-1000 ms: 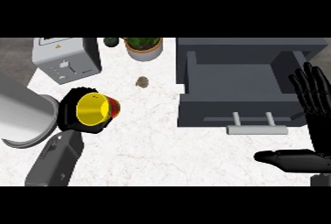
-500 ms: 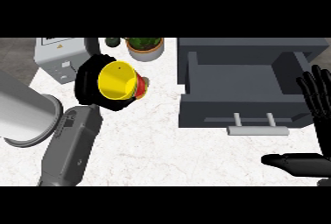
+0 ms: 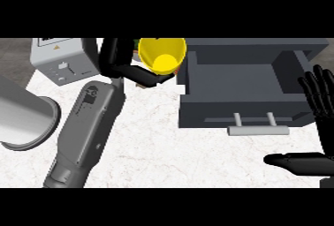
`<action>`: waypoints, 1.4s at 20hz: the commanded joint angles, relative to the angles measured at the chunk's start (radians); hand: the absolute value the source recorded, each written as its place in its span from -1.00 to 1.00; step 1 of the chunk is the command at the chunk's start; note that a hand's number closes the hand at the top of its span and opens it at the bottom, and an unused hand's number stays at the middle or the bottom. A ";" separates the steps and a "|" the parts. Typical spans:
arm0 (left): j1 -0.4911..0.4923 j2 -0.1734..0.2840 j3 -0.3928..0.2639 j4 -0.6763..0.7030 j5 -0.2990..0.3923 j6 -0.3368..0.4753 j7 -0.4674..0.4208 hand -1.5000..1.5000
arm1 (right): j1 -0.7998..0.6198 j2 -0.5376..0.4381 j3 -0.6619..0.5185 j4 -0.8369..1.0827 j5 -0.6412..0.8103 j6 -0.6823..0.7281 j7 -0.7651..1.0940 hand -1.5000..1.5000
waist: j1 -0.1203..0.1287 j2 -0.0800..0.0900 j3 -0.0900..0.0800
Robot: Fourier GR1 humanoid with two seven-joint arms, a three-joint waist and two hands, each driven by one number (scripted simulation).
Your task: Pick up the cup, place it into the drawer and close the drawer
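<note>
We see a glossy yellow plastic-looking cup (image 3: 161, 57), a matt dark grey drawer (image 3: 243, 84), a white marbled table (image 3: 163, 150), and a brushed-metal toaster (image 3: 58, 59).

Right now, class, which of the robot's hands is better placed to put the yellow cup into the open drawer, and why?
The left hand. Its fingers curl round the yellow cup, held just beside the open drawer. The right hand rests open at the right edge, holding nothing.

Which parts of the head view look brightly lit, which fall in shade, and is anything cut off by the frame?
Head view: the yellow cup is brightest; the open drawer has a dark, shaded interior; the left hand reads as near-black; the right hand is cut by the right edge.
</note>
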 commanded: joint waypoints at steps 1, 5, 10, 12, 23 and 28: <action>-0.121 -0.007 -0.072 -0.006 0.005 0.120 0.109 1.00 | -0.047 0.003 0.015 -0.008 0.018 -0.021 0.037 -1.00 | -0.002 0.000 0.000; -0.229 -0.007 -0.099 0.176 0.058 0.195 0.062 1.00 | 0.022 0.013 0.000 -0.028 -0.001 -0.005 0.000 -1.00 | -0.016 0.003 0.000; -0.398 -0.007 -0.125 0.352 0.144 0.262 0.107 1.00 | -0.038 0.018 0.026 0.027 0.029 -0.015 0.002 -1.00 | -0.033 0.011 0.000; -0.340 -0.008 -0.208 0.357 0.218 0.264 0.071 1.00 | 0.001 0.023 0.045 0.001 0.043 -0.004 -0.010 -1.00 | -0.031 0.007 0.000; -0.425 -0.008 -0.406 0.517 0.373 0.343 0.038 1.00 | -0.050 -0.003 -0.002 0.055 -0.007 0.023 -0.035 -1.00 | -0.046 0.011 0.000; -0.407 -0.008 -0.528 0.561 0.400 0.384 0.061 1.00 | -0.101 -0.018 -0.008 0.072 -0.003 0.013 0.001 -1.00 | -0.058 0.014 0.001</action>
